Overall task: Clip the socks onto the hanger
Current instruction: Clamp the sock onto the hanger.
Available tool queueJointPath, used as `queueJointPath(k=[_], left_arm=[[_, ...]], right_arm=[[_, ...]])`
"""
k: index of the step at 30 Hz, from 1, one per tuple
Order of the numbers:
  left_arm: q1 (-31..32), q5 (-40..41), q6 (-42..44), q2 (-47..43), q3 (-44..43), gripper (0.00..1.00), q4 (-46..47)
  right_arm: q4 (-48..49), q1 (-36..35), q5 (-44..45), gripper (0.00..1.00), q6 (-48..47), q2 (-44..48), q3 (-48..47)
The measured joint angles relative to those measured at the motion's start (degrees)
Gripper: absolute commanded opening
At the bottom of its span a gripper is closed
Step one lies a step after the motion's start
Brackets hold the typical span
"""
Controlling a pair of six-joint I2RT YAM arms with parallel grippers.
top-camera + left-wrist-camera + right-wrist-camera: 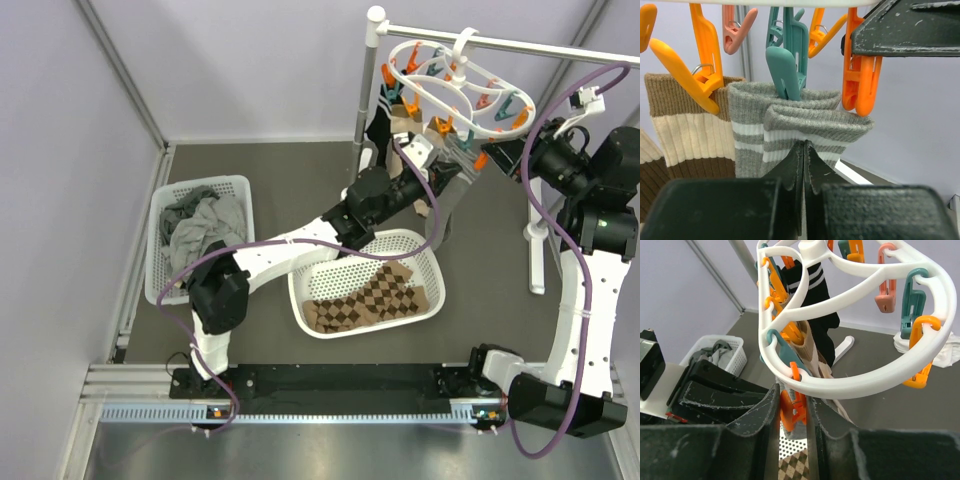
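The white oval hanger [500,88] hangs from a rail at the back right, with orange and teal pegs; it also shows in the right wrist view [860,382]. A black sock [815,295], tan banded socks [690,130] and a grey striped sock under a teal peg [790,70] hang from it. My left gripper [804,146] is shut on a second grey sock [815,125] and holds its cuff up against an orange peg [860,90]. My right gripper [792,400] is shut on that orange peg [790,412], one finger on each side. In the top view the left gripper [440,148] and the right gripper [492,160] meet under the hanger.
A white mesh basket [160,250] at the left holds grey garments [200,230]. A second white basket [425,245] under my left arm holds a brown diamond-patterned cloth [365,298]. The rail's upright pole [362,95] and a white stand leg [537,235] flank the hanger.
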State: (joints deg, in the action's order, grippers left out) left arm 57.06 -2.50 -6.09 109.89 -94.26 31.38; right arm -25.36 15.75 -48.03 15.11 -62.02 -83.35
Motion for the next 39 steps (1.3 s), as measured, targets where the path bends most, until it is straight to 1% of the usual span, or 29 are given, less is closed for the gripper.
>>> queueJointPath(k=[17,23,36,39], left_arm=[[1.16,0.02,0.42,-2.05,0.9,0.0,0.92],[1.99,0.68,1.84,-1.97,0.13,0.0,-1.42],[2.29,2.47,3.34,0.33,-5.97,0.0,-8.28],[2.29,3.19,3.3,0.33,-6.21,0.0,-9.33]], right_arm=[[-0.83,-0.76,1.22,0.0,-0.98,0.0,0.0],[-0.79,-0.96,1.2,0.0,-0.28,0.0,0.0],[-0.57,-0.96,0.26,0.0,1.09,0.0,-0.02],[-0.57,-0.96,0.15,0.0,1.2,0.0,-0.02]])
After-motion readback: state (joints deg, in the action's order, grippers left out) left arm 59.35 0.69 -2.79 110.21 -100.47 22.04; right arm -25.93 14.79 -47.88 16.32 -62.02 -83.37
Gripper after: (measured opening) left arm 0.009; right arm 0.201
